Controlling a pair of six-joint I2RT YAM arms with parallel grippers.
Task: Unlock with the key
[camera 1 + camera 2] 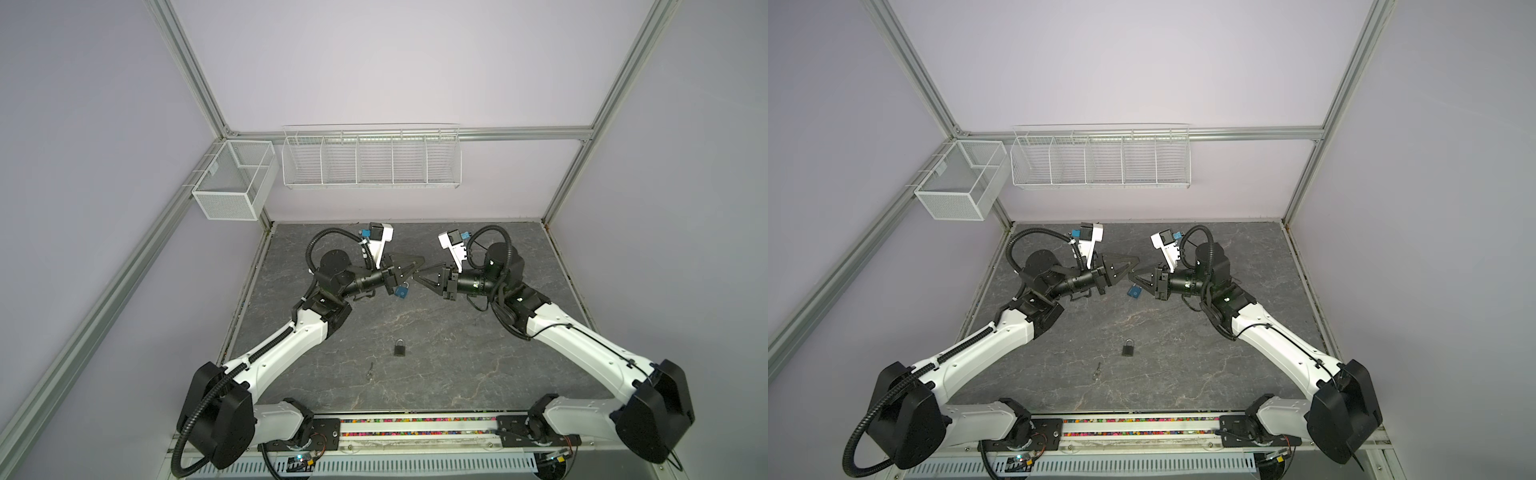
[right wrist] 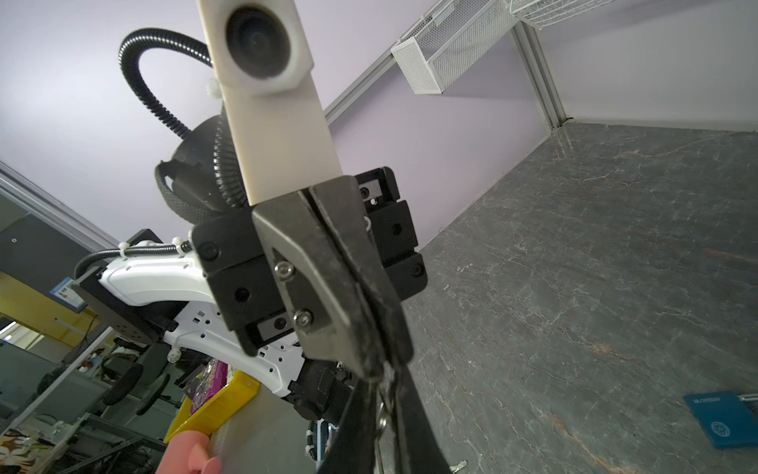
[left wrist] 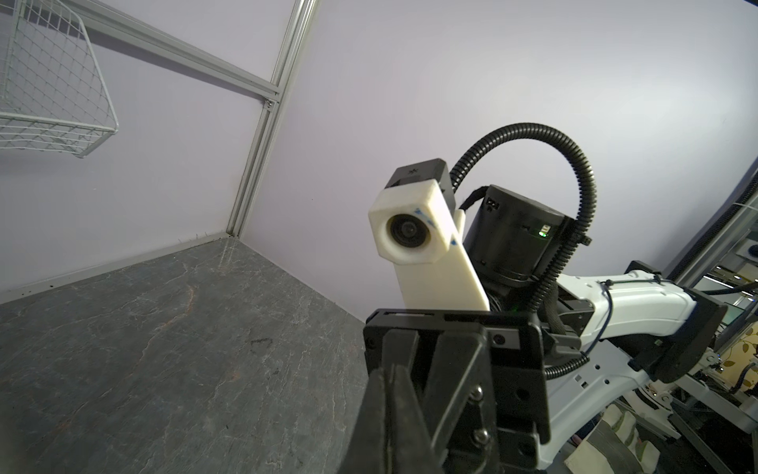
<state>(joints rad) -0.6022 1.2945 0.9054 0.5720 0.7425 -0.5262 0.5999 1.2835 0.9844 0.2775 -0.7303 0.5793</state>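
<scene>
Mesh basket (image 1: pixel 232 183) and wire rack (image 1: pixel 370 162) on the walls; left jaws clenched on key ring (image 2: pixel 381 414), right jaws closing.

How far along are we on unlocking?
Done: a key ring is off the table, pinched in the shut left gripper. In hand: the right gripper flanks it mid-air, apparently a handover; its grip is unclear. Left: no key shows in the blue padlock or black padlock, both lying on the table; a loose key lies near the black one.
</scene>
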